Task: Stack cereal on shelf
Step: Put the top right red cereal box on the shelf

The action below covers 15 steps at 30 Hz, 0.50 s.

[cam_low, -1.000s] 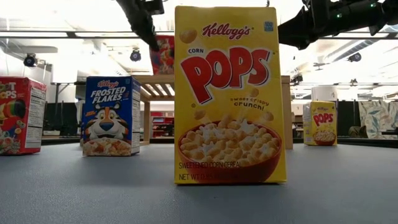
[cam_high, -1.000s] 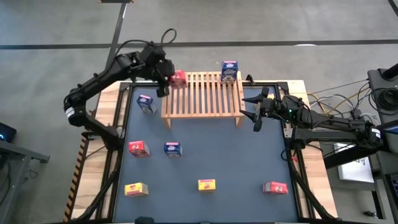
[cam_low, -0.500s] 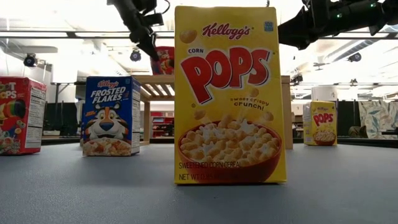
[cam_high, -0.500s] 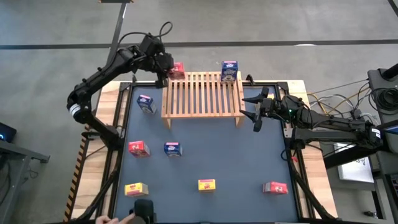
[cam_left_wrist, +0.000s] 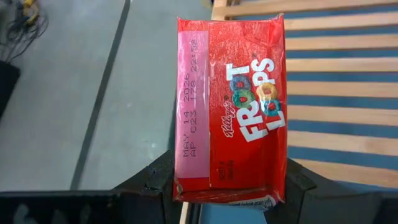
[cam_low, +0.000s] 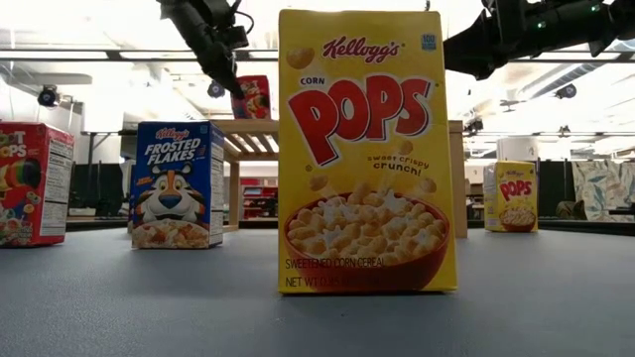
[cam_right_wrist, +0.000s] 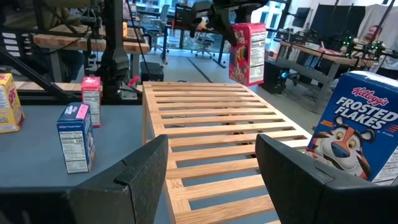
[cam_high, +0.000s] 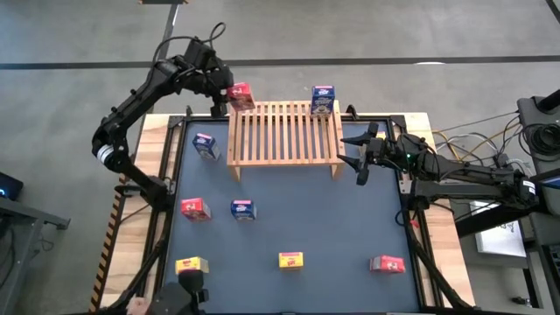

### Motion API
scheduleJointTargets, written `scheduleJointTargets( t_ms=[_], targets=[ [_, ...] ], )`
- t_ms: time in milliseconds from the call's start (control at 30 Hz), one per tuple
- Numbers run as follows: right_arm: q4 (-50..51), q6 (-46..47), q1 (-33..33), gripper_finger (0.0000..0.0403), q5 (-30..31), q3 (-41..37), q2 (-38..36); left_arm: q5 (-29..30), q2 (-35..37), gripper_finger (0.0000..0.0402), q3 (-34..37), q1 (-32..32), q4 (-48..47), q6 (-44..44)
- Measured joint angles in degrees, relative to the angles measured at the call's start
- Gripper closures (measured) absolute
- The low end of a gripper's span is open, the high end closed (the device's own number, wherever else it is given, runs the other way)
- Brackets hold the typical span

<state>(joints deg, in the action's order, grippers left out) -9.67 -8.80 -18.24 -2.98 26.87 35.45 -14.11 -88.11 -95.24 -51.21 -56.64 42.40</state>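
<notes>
The left gripper (cam_high: 229,99) is clamped on a red Froot Loops box (cam_left_wrist: 231,109), its two dark fingers (cam_left_wrist: 160,180) pressing the box's lower end from either side, jaws only as wide as the box. A second earlier it carried the box over the shelf's far left corner; now both have drawn back and outward, so the box hangs just past that corner, beyond the shelf (cam_high: 284,133) edge and above the floor. Just beyond the gripper, the wooden slats run away from it toward a blue Frosted Flakes box (cam_high: 323,99) standing on the far right corner, unmoved. Farther off, the right gripper (cam_high: 352,150) waits beside the shelf's right end with its fingers spread and nothing between them, unchanged. A hand has come into view at the table's (cam_high: 324,219) near left edge.
</notes>
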Motion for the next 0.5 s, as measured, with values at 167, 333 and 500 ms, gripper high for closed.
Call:
scheduleJointTargets(
  t_ms=[167,333,500],
  targets=[
    [-0.85,0.24,0.00,0.0170,0.00,0.00,0.02,-1.68,-1.12,0.0255,0.00,0.01,0.01,0.07],
    [-1.60,0.55,0.00,0.0170,0.02,0.00,0.02,-1.54,-3.54,0.0255,0.00,-0.29,-0.38,0.63],
    [-1.66,0.87,0.00,0.0170,0.02,0.00,0.58,-2.02,-4.66,0.0255,-0.22,-0.73,0.13,0.55]
  ],
)
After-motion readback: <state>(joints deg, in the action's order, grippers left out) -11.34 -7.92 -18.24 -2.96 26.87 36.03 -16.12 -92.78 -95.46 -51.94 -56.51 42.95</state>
